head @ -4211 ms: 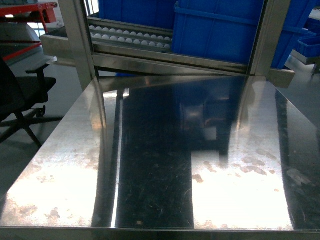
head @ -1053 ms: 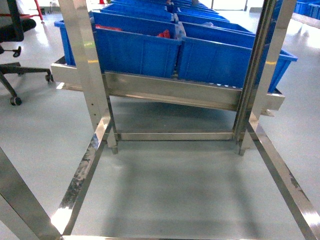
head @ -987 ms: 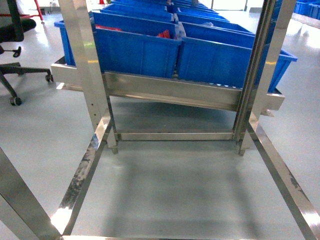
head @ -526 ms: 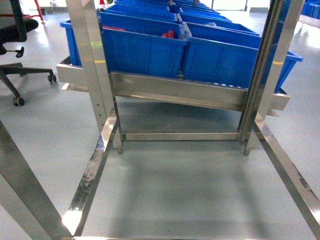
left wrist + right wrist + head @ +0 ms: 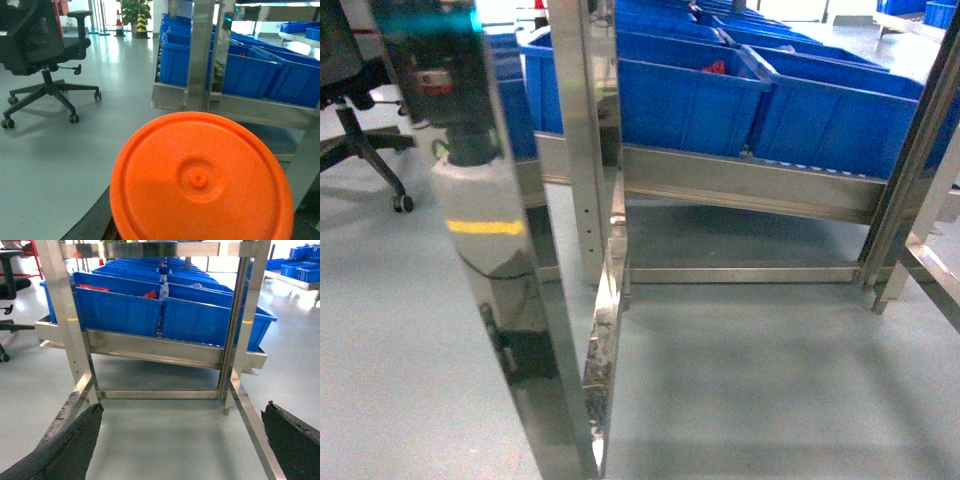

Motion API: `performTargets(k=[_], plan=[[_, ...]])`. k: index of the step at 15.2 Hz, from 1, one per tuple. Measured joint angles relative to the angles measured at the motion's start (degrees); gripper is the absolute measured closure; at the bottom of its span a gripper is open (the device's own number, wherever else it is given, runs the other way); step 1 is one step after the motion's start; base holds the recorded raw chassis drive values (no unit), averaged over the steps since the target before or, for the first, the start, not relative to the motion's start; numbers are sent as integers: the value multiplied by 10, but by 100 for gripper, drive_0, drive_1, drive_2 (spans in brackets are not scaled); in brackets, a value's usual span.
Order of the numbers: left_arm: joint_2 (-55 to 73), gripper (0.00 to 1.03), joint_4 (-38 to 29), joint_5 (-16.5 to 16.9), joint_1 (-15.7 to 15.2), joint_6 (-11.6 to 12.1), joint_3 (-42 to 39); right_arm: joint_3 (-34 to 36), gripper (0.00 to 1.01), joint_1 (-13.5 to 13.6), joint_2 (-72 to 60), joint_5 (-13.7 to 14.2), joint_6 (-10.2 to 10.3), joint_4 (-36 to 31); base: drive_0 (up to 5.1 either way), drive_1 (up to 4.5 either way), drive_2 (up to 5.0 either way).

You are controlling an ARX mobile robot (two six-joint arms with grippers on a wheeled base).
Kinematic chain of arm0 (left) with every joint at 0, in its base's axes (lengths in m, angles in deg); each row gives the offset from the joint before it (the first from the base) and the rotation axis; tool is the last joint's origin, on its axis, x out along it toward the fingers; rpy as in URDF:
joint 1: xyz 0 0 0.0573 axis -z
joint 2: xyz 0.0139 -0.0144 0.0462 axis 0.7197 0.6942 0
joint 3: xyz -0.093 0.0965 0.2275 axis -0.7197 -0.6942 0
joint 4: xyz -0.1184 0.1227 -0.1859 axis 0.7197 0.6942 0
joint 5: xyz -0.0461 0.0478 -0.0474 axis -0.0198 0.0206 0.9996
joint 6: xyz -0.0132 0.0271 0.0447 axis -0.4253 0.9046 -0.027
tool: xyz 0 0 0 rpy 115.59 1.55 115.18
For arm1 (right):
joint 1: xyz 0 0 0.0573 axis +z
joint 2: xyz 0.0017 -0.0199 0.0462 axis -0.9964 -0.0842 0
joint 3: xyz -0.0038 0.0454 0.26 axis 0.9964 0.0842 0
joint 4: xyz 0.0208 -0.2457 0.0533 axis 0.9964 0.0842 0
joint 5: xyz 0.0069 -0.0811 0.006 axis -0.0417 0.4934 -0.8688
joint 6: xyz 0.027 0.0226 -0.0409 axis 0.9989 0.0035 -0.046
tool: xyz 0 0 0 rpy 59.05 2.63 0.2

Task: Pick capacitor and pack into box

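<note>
An orange round disc, the end face of the capacitor (image 5: 200,180), fills the lower part of the left wrist view. My left gripper (image 5: 202,225) holds it, and only a dark finger (image 5: 100,222) shows at its lower left edge. In the right wrist view my right gripper (image 5: 182,410) is open, its two dark fingers (image 5: 70,445) wide apart over bare grey floor with nothing between them. Neither gripper shows in the head view. The box is out of view.
A steel rack frame (image 5: 585,150) stands close ahead, its shiny post (image 5: 490,240) at the left. Blue plastic bins (image 5: 690,95) sit in rows on its sloped shelf (image 5: 150,347). A black office chair (image 5: 45,55) is on the grey floor to the left.
The head view dropped from a steel tabletop to the floor and rack frame. Over the last second it has shifted left, so the posts and bins slid right.
</note>
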Motion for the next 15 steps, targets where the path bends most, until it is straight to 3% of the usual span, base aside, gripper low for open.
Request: performTargets(k=[15], plan=[[0, 59, 0, -1, 0, 0, 0, 0, 3, 0, 0, 0, 0, -3, -494, 251, 251]])
